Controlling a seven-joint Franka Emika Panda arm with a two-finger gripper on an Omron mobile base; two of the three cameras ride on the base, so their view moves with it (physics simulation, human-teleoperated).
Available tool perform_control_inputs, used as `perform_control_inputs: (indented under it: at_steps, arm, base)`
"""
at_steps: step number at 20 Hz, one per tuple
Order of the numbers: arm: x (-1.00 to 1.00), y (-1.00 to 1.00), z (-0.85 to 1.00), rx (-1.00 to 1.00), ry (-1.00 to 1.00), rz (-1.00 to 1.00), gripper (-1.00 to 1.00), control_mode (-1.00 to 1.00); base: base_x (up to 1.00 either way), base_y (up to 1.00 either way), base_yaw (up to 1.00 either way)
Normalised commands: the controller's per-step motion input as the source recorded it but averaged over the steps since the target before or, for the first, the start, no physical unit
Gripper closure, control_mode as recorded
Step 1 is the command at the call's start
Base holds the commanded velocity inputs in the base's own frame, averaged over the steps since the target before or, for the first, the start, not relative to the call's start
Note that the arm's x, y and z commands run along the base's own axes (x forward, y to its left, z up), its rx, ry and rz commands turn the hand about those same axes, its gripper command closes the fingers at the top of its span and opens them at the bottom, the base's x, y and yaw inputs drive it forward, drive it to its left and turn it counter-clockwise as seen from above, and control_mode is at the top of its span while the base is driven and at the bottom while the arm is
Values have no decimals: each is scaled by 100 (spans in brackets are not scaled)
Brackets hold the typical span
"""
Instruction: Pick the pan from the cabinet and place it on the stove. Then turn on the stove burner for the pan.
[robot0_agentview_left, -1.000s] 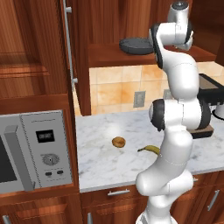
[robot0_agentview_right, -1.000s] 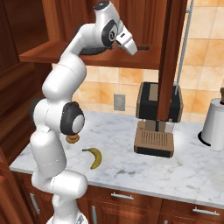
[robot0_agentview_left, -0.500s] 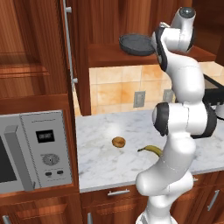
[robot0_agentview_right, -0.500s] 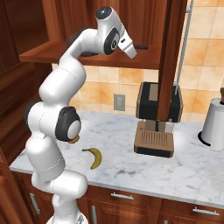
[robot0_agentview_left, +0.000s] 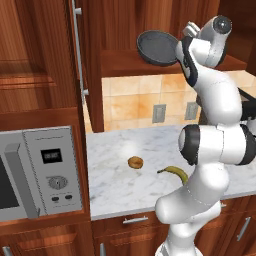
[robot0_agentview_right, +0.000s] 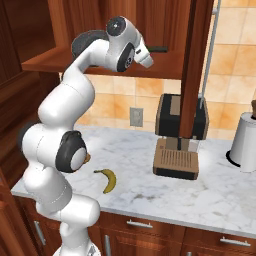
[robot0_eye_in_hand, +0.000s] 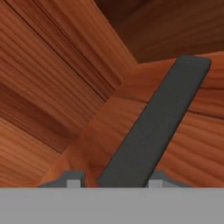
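Pan (robot0_agentview_left: 158, 47) tilted up at the front edge of the open cabinet (robot0_agentview_left: 130, 62) shelf in the left base view, its handle end hidden behind the arm. Right base view: pan bowl mostly blocked by the arm, only the dark handle tip (robot0_agentview_right: 159, 49) pokes out past the wrist. Hand view: handle (robot0_eye_in_hand: 153, 127) runs between the two fingertips (robot0_eye_in_hand: 75, 180) of the claw (robot0_eye_in_hand: 116, 180); tips sit beside the handle, contact cannot be told. Banana (robot0_agentview_right: 106, 179) and bagel (robot0_agentview_left: 135, 162) lie on the tabletop (robot0_agentview_left: 140, 175) around the middle of its depth. Stove not visible.
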Motion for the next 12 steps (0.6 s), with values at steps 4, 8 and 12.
perform_control_inputs:
  at_steps: [4,8,12]
  arm:
    - [-52,21,0,8,-10,0,100,-100]
    - [-74,11,6,6,-2,-4,100,-100]
    - [-97,4,1,6,-2,-6,100,-100]
  base:
    - [0,0,0]
    - [0,0,0]
    - [0,0,0]
